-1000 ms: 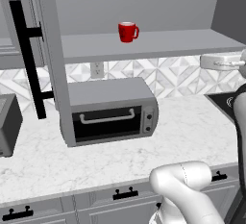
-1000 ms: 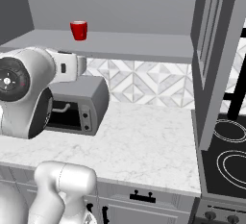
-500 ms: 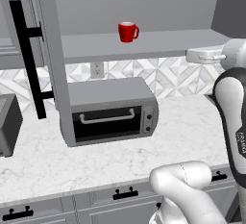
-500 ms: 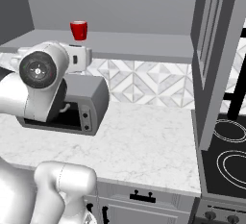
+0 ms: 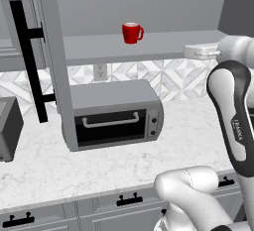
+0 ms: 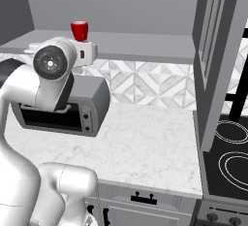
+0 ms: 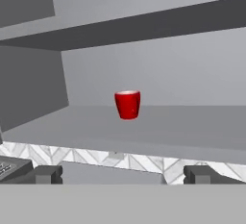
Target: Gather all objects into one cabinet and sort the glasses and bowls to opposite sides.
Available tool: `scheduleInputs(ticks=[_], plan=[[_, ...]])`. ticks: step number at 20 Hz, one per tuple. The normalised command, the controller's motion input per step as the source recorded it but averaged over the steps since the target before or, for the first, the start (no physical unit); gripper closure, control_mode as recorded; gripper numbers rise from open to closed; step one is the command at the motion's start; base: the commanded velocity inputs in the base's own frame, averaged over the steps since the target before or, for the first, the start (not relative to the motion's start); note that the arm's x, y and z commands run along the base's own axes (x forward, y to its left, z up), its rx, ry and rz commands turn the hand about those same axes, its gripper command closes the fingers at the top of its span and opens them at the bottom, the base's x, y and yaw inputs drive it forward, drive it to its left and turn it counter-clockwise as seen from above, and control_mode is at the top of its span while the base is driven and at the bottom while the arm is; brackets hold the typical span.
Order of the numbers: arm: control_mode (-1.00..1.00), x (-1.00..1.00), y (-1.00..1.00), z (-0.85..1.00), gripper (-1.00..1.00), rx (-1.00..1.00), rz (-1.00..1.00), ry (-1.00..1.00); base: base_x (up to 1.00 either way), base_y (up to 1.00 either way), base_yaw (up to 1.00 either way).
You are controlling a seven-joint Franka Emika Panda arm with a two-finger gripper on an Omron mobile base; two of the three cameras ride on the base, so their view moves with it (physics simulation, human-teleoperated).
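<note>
Jaws (image 7: 122, 174) spread wide, holding nothing; the red mug (image 7: 128, 104) stands on the shelf (image 7: 192, 131) straight ahead, well apart.

The arm (image 5: 233, 121) is glossy white, built of rounded tubular links with bulbous shoulders. In the left base view a dark charcoal band curves around the edge of the upright link at 3 o'clock, and small light vertical lettering runs down the band. At 5 o'clock a fat white elbow swells out. In the right base view a round dark grey joint cap (image 6: 50, 63) sits at 10 o'clock, with a ring of small screws and a pale centre. The fingertips (image 7: 47, 174) are small, blocky and dark grey.
</note>
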Motion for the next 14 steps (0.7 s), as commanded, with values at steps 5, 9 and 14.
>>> scheduleInputs(ticks=[5,9,14], plan=[[-1.00,0.38,0.12,0.00,-1.00,0.00,0.00,0.00,0.00,0.00,0.00],[-1.00,0.45,0.10,0.00,-1.00,0.00,0.00,0.00,0.00,0.00,0.00],[-1.00,0.72,0.00,0.06,-1.00,0.00,0.00,0.01,0.00,0.00,0.00]])
